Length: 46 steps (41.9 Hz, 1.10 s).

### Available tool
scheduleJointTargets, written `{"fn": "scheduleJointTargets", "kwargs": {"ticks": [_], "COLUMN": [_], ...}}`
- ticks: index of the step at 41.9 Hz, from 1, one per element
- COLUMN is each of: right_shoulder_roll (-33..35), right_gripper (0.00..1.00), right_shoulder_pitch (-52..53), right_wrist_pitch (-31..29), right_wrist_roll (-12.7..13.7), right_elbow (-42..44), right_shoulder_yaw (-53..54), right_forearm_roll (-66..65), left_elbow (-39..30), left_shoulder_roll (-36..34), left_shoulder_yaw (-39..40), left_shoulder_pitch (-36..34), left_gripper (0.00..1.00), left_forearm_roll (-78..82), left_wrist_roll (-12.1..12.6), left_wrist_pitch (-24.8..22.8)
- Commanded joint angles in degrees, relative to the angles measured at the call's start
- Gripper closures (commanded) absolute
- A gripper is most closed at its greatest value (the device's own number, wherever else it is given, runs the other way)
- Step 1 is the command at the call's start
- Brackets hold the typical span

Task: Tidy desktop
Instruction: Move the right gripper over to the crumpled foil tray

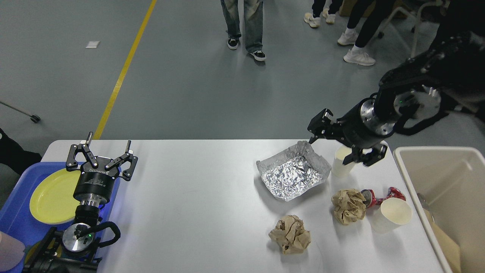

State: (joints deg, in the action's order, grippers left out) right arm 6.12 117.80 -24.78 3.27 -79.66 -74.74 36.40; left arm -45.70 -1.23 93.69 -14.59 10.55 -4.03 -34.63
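On your bench point(197, 197), the foil tray point(292, 172) is sitting left of an upright cup point(342, 162); nearer you, two paper wads point(290, 233) are lying left of a can point(379, 195) and tipped cup point(390, 215).

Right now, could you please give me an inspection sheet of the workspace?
Surface: white desktop, left and middle bare.
Job's things: foil tray, two paper balls, crushed red can, upright paper cup, tipped paper cup.
Clutter: yellow plate in blue tray; beige bin at right.
Grippers: left gripper open, empty; right gripper above the upright cup, state unclear.
Cables: black loop on left arm.
Surroundings: people's legs beyond the table.
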Motion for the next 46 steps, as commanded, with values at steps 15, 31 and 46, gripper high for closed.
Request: {"fn": "scheduleJointTargets", "kwargs": {"ticks": [15, 31, 46], "right_shoulder_roll": [-2.6, -5.0, -8.2], "right_gripper": [0.11, 0.10, 0.10], "right_shoulder_pitch": [-29.8, -43.6, -48.5], "right_wrist_pitch": [7.9, 11.7, 14.1], "right_wrist_roll": [0.1, 0.2, 2.4], "right_elbow": [23.5, 37.2, 43.3], "right_shoulder_yaw": [6.1, 12.6, 15.5], "right_forearm_roll": [8.3, 7.0, 1.8], "left_elbow": [0.1, 0.1, 0.0], "left_shoulder_roll": [0.0, 0.0, 0.0], "left_shoulder_yaw": [0.0, 0.0, 0.0], "left_shoulder_pitch": [0.0, 0.0, 0.0], "left_gripper": [0.04, 0.04, 0.04], "left_forearm_roll": [0.0, 0.0, 0.0], "left_wrist_roll": [0.0, 0.0, 0.0], "left_wrist_pitch": [0.0, 0.0, 0.0]}}
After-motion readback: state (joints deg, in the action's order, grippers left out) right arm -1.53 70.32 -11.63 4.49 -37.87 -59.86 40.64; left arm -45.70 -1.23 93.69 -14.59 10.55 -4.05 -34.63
